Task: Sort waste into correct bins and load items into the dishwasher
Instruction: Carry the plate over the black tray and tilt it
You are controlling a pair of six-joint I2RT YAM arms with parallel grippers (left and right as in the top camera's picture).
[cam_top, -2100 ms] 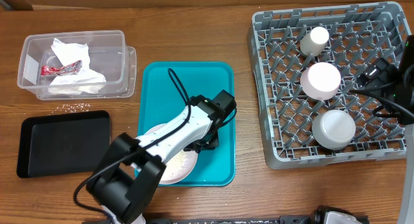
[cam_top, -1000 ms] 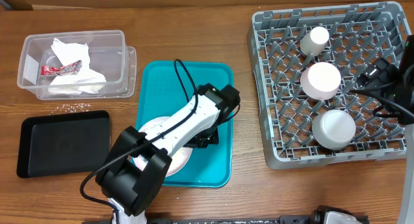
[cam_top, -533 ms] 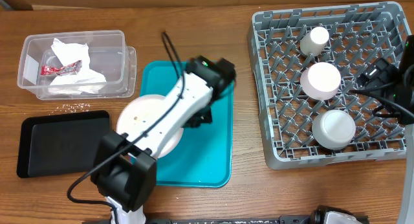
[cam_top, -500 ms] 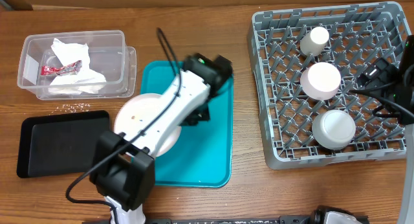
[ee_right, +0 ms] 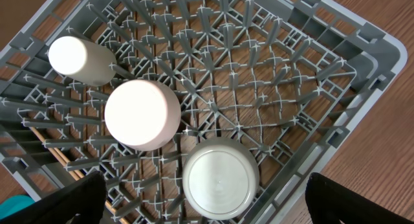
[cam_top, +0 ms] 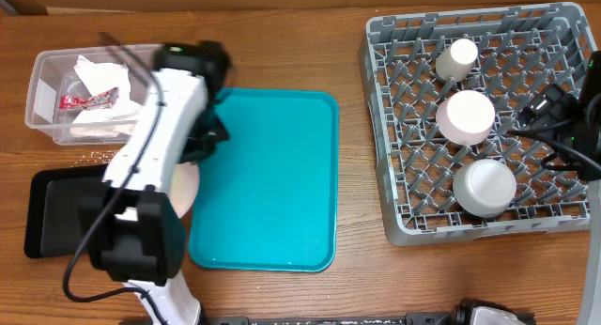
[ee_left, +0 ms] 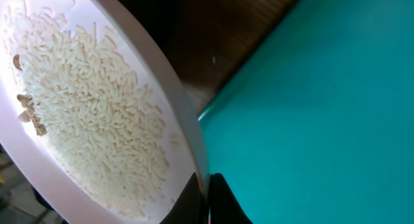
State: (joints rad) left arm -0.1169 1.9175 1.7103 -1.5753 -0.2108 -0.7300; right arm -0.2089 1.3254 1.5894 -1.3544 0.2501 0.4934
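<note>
My left gripper [cam_top: 200,148] is shut on the rim of the pale-pink plate [cam_top: 185,189], holding it tilted over the left edge of the teal tray [cam_top: 272,175], near the black tray [cam_top: 56,208]. In the left wrist view the plate [ee_left: 97,114] carries a heap of white rice, with my fingers [ee_left: 206,198] pinching its rim. The clear tub [cam_top: 164,85] holds napkins [cam_top: 103,76] and the red packet [cam_top: 89,100]. The dish rack [cam_top: 404,128] holds the white cup [cam_top: 458,57], pink bowl [cam_top: 467,116] and grey bowl [cam_top: 485,187]. My right gripper [ee_right: 210,198] is open above the rack.
Loose rice crumbs [cam_top: 99,156] lie on the wooden table between the tub and the black tray. The teal tray [ee_left: 323,88] has nothing on it. The right arm [cam_top: 563,114] hangs over the rack's right edge.
My left arm has swung left, carrying the plate off the teal tray to its left edge by the black tray. The right arm has not moved.
</note>
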